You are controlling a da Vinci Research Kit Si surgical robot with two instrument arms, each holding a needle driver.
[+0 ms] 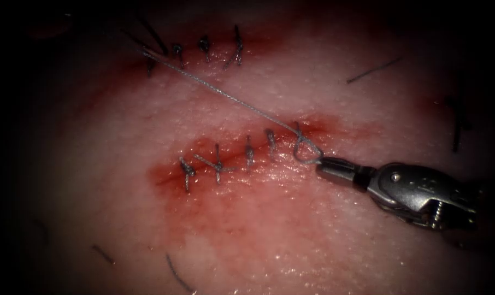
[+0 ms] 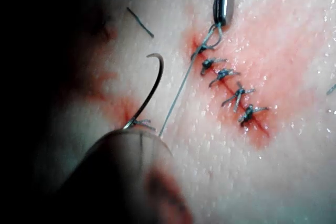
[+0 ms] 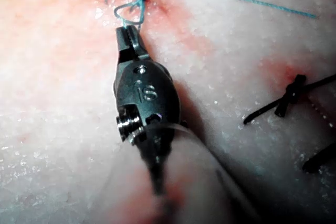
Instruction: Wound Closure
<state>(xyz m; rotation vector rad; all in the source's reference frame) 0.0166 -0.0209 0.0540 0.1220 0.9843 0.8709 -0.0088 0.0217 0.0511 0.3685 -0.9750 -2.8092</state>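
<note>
My right tool (image 1: 319,164) comes in from the right, its jaws shut on a small loop of thread (image 1: 305,153) at the right end of the lower cut (image 1: 231,158). The same grasp shows in the right wrist view at the right tool (image 3: 126,29). From that loop the thread (image 1: 225,95) runs taut up and left to the upper stitched cut (image 1: 204,52). The curved needle (image 2: 152,82) stands free of the tissue beside that upper cut. Its tail end and the thread (image 2: 178,93) pass behind my left tool's blurred shaft (image 2: 126,177).
Several tied stitches (image 1: 217,164) cross the lower cut, with red fluid (image 1: 258,180) around them. The upper cut carries four stitches. Cut ends of thread (image 1: 373,70) lie loose on the tissue at the right and near the front edge (image 1: 176,273).
</note>
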